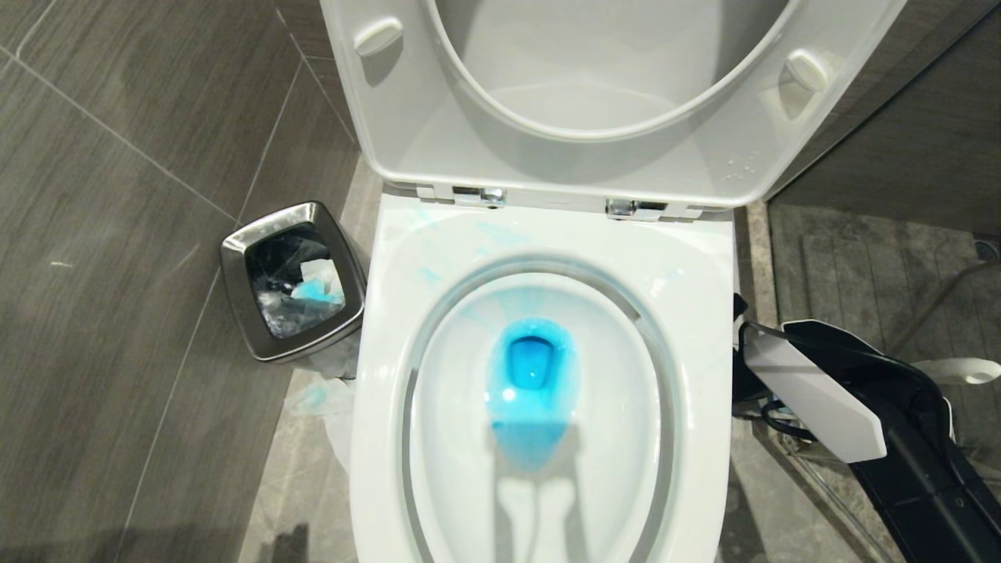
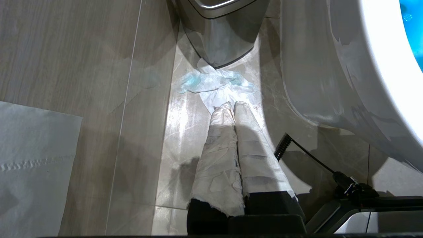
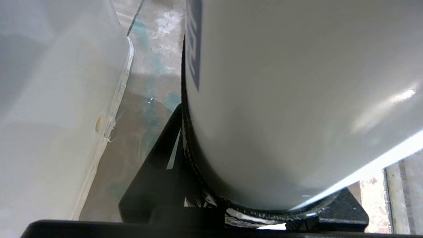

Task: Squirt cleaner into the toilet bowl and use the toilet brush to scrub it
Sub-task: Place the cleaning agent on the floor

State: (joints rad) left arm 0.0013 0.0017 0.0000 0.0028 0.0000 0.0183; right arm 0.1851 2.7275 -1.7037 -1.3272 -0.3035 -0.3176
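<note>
Far left, steel bin [image 1: 293, 281] on the floor. Left gripper [image 2: 233, 105] low beside it, shut tight, holding nothing. In the middle, toilet bowl [image 1: 547, 234], lid up, cleaner [image 1: 530, 375] already blue in the water. Just right of the bowl, right gripper [image 3: 205, 185] wrapped around a big pale bottle [image 3: 297, 99]. Bowl to its left, nearer this arm. Far right, white rounded tip [image 1: 968, 370], maybe the toilet brush.

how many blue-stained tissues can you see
2: one blue-stained tissue inside the steel bin, one crumpled tissue on the floor at the bin's base. More may be hidden in the bin.
</note>
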